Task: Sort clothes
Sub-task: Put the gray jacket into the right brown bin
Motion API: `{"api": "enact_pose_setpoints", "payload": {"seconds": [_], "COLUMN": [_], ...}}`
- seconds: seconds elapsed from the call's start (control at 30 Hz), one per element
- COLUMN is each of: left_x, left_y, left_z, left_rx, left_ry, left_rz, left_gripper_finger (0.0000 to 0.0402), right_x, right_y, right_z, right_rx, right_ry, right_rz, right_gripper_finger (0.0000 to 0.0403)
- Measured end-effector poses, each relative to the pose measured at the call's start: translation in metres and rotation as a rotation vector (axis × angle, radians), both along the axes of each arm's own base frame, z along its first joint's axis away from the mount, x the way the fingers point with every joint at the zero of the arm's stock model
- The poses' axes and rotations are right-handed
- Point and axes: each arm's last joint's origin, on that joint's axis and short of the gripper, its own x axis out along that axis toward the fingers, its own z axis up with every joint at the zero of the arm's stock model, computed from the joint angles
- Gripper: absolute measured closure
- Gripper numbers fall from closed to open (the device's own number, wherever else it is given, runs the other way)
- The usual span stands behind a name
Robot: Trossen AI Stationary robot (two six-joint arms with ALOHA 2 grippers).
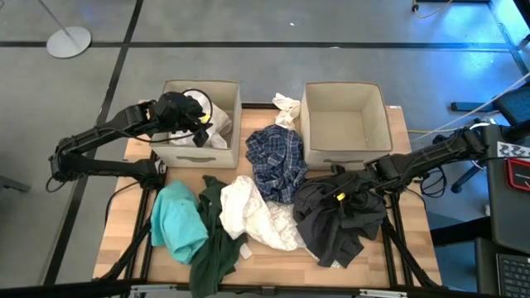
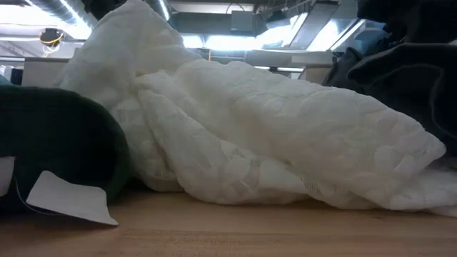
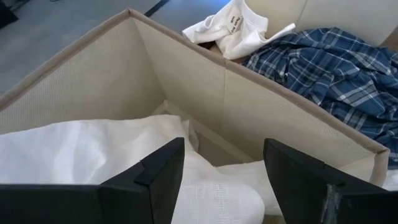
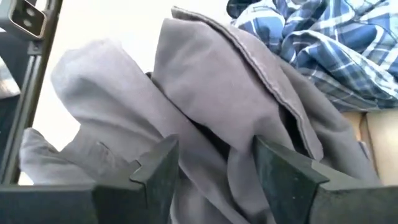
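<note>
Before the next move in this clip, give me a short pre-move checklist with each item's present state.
1. Left tool open over the white garment in the left box: ok.
2. Left tool free of cloth: ok.
3. Right tool over the dark grey garment: ok.
4. Right tool gripping the grey fabric: no.
5. Right box empty and ready: ok.
6. Blue plaid shirt clear of the grey garment: not ok, they overlap.

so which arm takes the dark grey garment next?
Right. The right gripper hangs open directly over the dark grey garment. The left gripper is open over the left box, with white cloth inside.
</note>
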Motion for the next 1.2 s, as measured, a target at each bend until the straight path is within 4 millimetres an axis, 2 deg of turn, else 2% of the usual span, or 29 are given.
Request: {"api": "enact_pose_setpoints", "payload": {"seconds": [0.17, 0.33, 0.5, 0.77, 1.07, 1.2], "left_x": [0.000, 0.000, 0.000, -0.001, -0.001, -0.001], "left_y": [0.000, 0.000, 0.000, 0.000, 0.000, 0.000], "left_z": [0.000, 0.000, 0.000, -0.001, -0.001, -0.001], "left_rx": [0.000, -0.001, -0.005, -0.015, -0.019, -0.019], "left_ry": [0.000, 0.001, -0.001, 0.000, -0.004, -0.004], "left_rz": [0.000, 0.001, 0.004, 0.012, 0.017, 0.017], "left_gripper_finger": [0.0192, 0.0192, 0.0192, 0.0192, 0.0192, 0.0192], "right_x": [0.006, 0.014, 0.011, 0.000, 0.012, 0.019], "right_y": [0.003, 0.004, 0.003, -0.002, 0.002, 0.004], "right_z": [-0.006, -0.020, -0.026, -0.034, -0.075, -0.091], "right_rx": [0.022, -0.014, -0.048, -0.126, -0.223, -0.242], "right_ry": [0.033, 0.105, 0.188, 0.336, 0.438, 0.478], "right_rz": [0.003, 0.016, 0.019, -0.001, 0.097, 0.111], "right_gripper_finger": [0.0154, 0.0110, 0.0087, 0.0092, 0.0095, 0.0129]}}
